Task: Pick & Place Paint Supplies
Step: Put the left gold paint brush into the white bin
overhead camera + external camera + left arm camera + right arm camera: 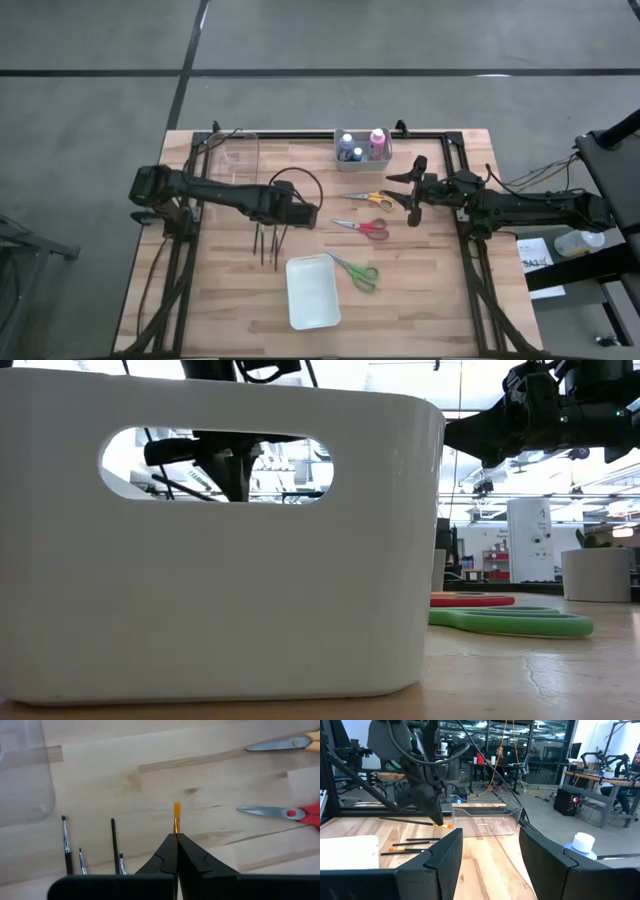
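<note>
My left gripper [312,215] hangs over the table's middle, shut on a thin dark brush [415,821] with an orange tip [176,812]. Several more brushes [268,243] lie flat on the wood just below it. The orange scissors [368,198], red scissors [362,227] and green scissors [355,272] lie flat to its right. The capped bottles [362,146] stand in a grey bin at the far edge. My right gripper [415,190] is open and hovers right of the orange scissors, touching nothing. My left gripper pinches the brush between its two fingertips [170,851], close to the bristle end [176,827]. The fingers slant down from the table's left. The orange tip pokes out past them and the dark handle [395,819] sticks out the other side. The brush is roughly level and lifted clear.
A white bin [312,290] stands near the near edge and fills the low view [220,540]. A clear container [232,155] sits at the far left. Black frame rails [462,170] run along the table's sides. Bare wood shows between the scissors and the brushes.
</note>
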Controlling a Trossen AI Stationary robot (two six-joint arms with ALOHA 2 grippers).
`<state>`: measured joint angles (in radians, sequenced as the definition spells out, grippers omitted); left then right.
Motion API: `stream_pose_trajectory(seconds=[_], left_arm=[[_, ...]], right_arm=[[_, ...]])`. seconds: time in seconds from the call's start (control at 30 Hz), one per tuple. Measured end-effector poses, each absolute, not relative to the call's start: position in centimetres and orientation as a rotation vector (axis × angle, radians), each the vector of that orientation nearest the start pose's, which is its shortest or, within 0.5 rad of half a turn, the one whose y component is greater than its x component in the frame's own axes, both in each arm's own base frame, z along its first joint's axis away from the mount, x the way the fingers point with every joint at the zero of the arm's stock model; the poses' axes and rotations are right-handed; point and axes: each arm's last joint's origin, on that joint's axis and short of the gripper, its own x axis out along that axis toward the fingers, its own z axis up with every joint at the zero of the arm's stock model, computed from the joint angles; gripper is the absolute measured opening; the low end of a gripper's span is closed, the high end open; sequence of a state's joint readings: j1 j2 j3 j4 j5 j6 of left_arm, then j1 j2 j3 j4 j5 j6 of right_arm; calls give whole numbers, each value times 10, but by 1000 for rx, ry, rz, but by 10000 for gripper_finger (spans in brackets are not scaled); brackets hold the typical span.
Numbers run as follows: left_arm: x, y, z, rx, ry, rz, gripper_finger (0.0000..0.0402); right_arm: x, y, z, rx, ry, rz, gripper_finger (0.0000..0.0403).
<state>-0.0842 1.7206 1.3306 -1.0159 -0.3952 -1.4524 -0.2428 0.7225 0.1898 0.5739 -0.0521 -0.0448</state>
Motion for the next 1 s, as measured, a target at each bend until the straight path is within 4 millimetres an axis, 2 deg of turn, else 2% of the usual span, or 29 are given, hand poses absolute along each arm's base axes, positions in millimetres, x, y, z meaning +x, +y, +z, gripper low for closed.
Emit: stream_pose_trajectory(seconds=[0.27, 0.53, 0.77, 1.0], left_arm=[[327, -20, 239, -898, 872, 1124, 2], [332, -36, 246, -967, 809, 1095, 2], [327, -67, 246, -1030, 707, 1114, 2], [328, -99, 246, -1065, 616, 1030, 2]], right_arm=[[156, -37, 209, -51, -36, -191, 193], [156, -37, 209, -51, -36, -191, 193], [156, -37, 209, -51, -36, -192, 193], [156, -37, 209, -51, -36, -191, 193]])
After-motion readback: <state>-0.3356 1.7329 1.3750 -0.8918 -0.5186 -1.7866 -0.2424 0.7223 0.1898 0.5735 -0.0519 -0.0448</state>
